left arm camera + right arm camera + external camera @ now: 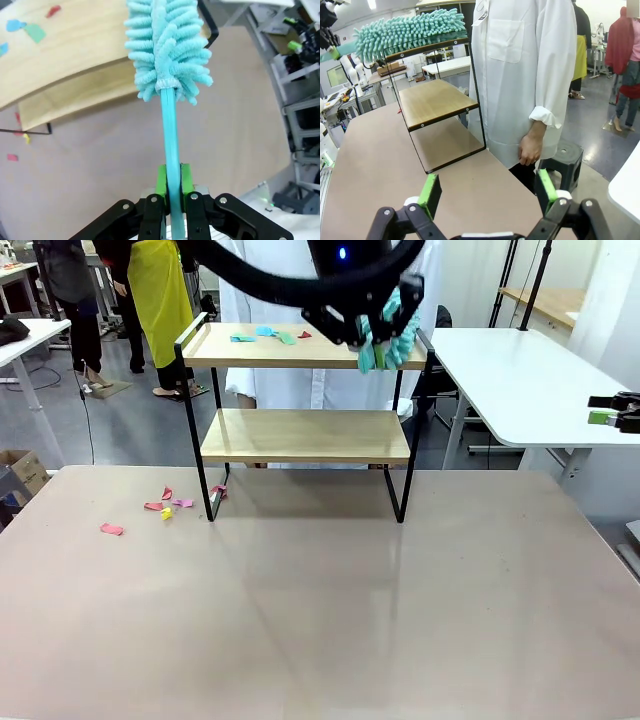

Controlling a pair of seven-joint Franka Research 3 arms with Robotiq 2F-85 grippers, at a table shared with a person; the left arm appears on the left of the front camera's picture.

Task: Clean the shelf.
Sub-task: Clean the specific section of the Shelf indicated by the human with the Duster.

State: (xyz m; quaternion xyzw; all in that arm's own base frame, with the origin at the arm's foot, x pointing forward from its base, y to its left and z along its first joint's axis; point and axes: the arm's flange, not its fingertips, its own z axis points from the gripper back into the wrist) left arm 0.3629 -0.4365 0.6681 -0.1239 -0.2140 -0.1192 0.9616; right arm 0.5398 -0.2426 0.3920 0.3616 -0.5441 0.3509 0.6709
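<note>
Low in each wrist view, the left gripper (172, 180) and right gripper (487, 190) are black linkages with silver screws and bright green pads (161, 181). The person (520, 75) at upper right of the right wrist view wears a white coat with a rolled sleeve (543, 117).

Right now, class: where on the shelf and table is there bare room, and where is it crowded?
Free: the lower board, bare end to end; the table in front and right of the shelf. Crowded: the top board, paper scraps at its left, the duster in the left hand at its right end; table scraps by the shelf's left leg.
</note>
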